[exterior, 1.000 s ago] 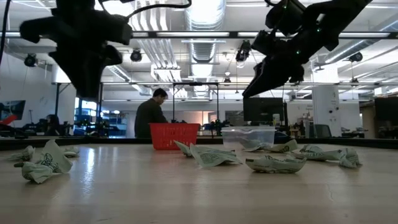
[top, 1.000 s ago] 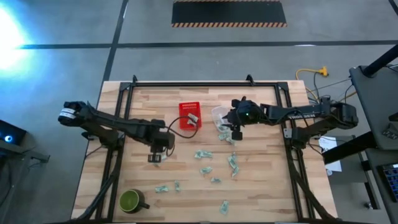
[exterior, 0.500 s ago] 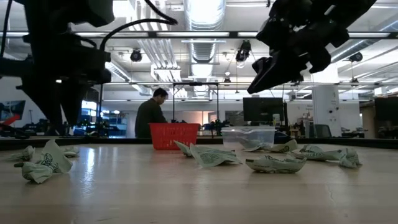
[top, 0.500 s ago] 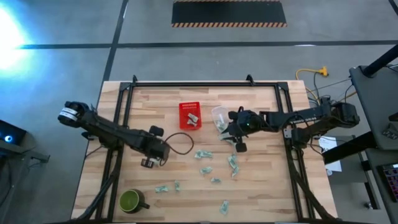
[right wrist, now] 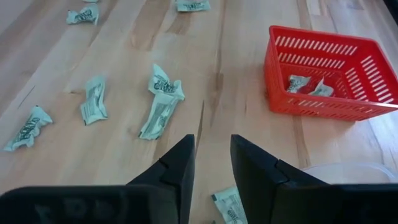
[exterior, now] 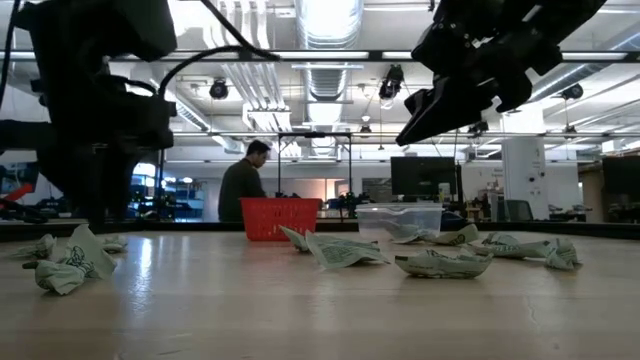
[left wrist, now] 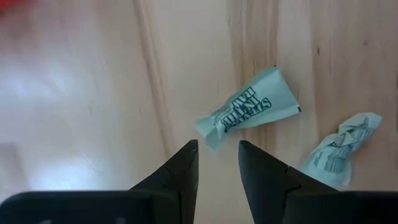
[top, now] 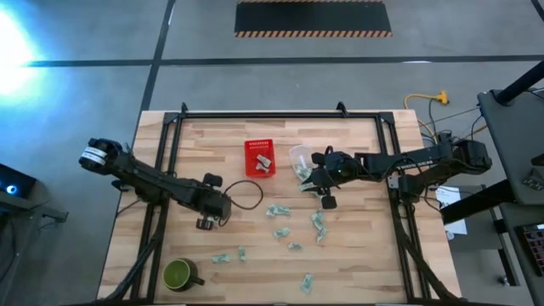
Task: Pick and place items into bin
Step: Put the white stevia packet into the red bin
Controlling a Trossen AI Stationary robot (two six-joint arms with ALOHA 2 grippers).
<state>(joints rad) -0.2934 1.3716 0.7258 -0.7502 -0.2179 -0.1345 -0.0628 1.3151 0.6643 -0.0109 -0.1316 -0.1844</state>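
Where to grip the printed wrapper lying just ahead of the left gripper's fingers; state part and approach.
Grip the wrapper across its narrow middle, coming straight down from above: it lies flat on the table, elongated, with bare wood along both long sides. The left gripper, slightly open, probably needs to open wider.

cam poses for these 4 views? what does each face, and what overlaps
High: overhead, down at a slant; both arms, red basket.
Low: table height, looking level across; both arms overhead, wrappers in front.
Left wrist: down past its own fingers at a wrapper.
Right wrist: past its own fingers toward the basket.
Shared: high, low and right wrist all show the basket.
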